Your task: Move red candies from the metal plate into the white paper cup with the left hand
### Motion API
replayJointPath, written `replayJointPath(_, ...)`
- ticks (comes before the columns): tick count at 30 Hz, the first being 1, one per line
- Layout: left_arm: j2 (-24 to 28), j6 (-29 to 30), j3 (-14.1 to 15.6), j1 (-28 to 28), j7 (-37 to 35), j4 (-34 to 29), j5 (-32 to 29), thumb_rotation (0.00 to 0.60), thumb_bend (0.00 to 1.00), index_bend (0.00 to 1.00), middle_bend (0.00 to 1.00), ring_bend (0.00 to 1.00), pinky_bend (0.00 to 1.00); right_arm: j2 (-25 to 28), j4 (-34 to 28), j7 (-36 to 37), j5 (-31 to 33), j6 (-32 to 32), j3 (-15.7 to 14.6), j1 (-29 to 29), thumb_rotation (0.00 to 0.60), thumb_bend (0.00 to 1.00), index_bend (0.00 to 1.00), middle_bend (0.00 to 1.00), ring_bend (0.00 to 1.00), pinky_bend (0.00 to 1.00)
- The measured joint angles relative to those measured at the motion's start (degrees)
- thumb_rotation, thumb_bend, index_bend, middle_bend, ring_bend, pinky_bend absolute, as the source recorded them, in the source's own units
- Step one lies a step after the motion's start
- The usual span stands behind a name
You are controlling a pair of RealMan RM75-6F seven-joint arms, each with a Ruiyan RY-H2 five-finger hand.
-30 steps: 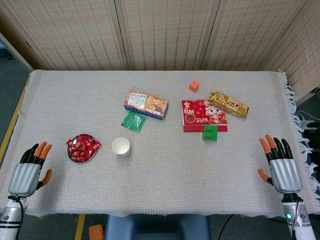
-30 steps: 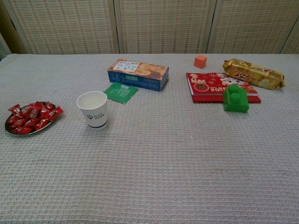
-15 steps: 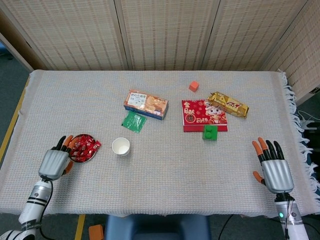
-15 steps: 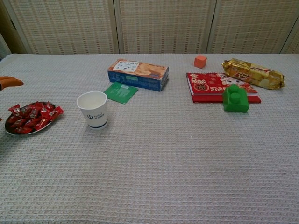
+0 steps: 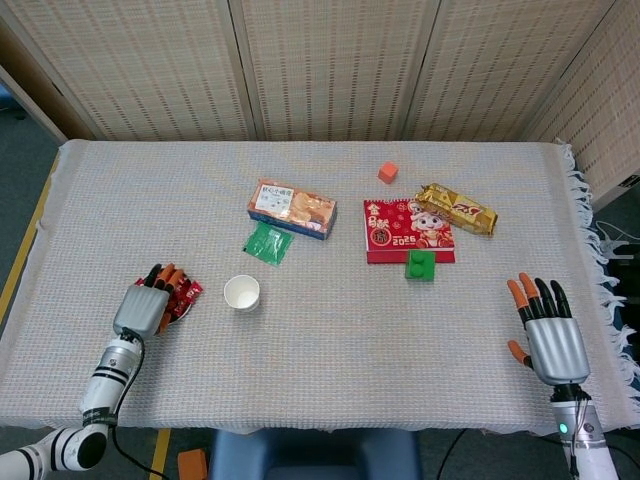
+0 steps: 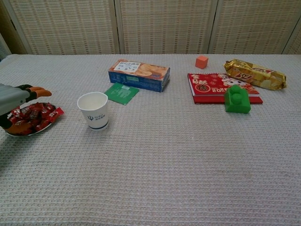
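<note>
Red candies [image 6: 35, 117] lie heaped on a small metal plate [image 6: 23, 133] at the table's left; in the head view only a few red candies [image 5: 187, 290] show past my hand. A white paper cup [image 5: 242, 292] [image 6: 94, 110] stands upright just right of the plate. My left hand [image 5: 145, 305] [image 6: 14, 96] hovers over the plate, fingers spread and pointing forward, holding nothing. At the table's right front edge my right hand [image 5: 548, 335] is held with fingers apart, empty; the chest view does not show it.
Behind the cup lie a green packet [image 5: 268, 242] and a biscuit box [image 5: 292, 208]. Further right are a red booklet [image 5: 408, 230] with a green block [image 5: 420, 265] in front of it, a gold snack bag [image 5: 456, 208] and a small orange cube [image 5: 388, 172].
My left hand has moved right and forward from the table's left edge to over the plate, now covering most of the candies. The right hand has shifted only slightly.
</note>
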Motion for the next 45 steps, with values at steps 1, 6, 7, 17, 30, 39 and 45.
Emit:
replayJointPath(1, -0.54, -0.15, 0.07, -0.31, 0.79, 0.66, -0.60, 0.600, 0.38, 0.00, 0.00, 0.05, 0.68, 0.15, -0.11, 0.13, 0.03, -0.08, -0.03, 0.02, 0.600, 0.12, 0.00, 0.00, 0.00, 0.00)
replayJointPath(6, -2.86, -0.68, 0.76, -1.44, 2.90, 3.93, -2.87, 0.600, 0.39, 0.04, 0.05, 0.11, 0.72, 0.38, -0.31, 0.23, 0.32, -0.06, 0.08, 0.00, 0.600, 0.11, 0.00, 0.00, 0.00, 0.00)
replayJointPath(7, -3.15, -0.83, 0.91, -1.59, 2.99, 4.40, -3.08, 0.600, 0.39, 0.05, 0.06, 0.13, 0.73, 0.37, -0.31, 0.21, 0.40, -0.11, 0.11, 0.02, 0.600, 0.12, 0.00, 0.00, 0.00, 0.00)
replayJointPath(17, -6.11, 0.14, 2.42, -2.61, 1.53, 9.27, -1.37, 0.600, 0.38, 0.33, 0.32, 0.35, 0.88, 0.42, -0.64, -0.23, 0.85, -0.27, 0.12, 0.02, 0.600, 0.12, 0.00, 0.00, 0.00, 0.00)
replayJointPath(30, -7.92, 2.62, 3.09, -2.74, -4.14, 13.78, 2.79, 0.600, 0.45, 0.50, 0.48, 0.46, 0.95, 0.51, -1.24, -1.24, 2.07, -0.98, 0.27, 0.16, 0.600, 0.12, 0.00, 0.00, 0.00, 0.00)
replayJointPath(39, -8.81, 4.24, 3.11, -2.67, -6.94, 16.08, 4.86, 0.600, 0.54, 0.61, 0.59, 0.52, 0.97, 0.45, -1.36, -1.75, 2.77, -1.36, 0.43, 0.30, 0.600, 0.12, 0.00, 0.00, 0.00, 0.00)
replayJointPath(45, -8.83, 5.21, 3.03, -2.58, -7.82, 16.54, 5.69, 0.600, 0.60, 0.69, 0.67, 0.58, 1.00, 0.25, -1.30, -2.27, 3.24, -1.65, 0.50, 0.42, 0.600, 0.12, 0.00, 0.00, 0.00, 0.00)
